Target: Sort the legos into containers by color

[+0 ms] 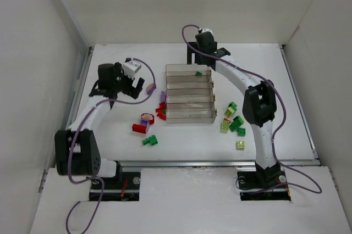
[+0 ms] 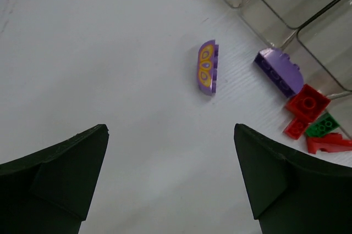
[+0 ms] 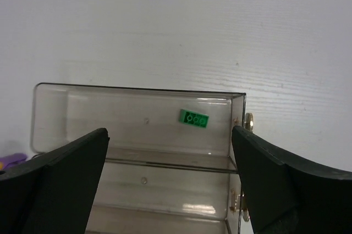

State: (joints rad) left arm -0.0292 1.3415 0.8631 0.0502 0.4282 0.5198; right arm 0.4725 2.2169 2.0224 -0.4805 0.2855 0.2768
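Lying flat in the far compartment of the tray (image 3: pixel 137 88), a green brick (image 3: pixel 193 118) sits toward its right end. The right gripper (image 3: pixel 169 131) hangs over it, jaws wide and empty. Loose bricks (image 1: pixel 147 127), red, purple and green, lie left of the tray; lime bricks (image 1: pixel 234 121) lie to its right. The left gripper (image 2: pixel 170 127) hovers wide and empty near a purple piece (image 2: pixel 207 67).

A white table (image 1: pixel 297 107) — bare-topped, walled by white panels (image 1: pixel 165 3) (three sides).
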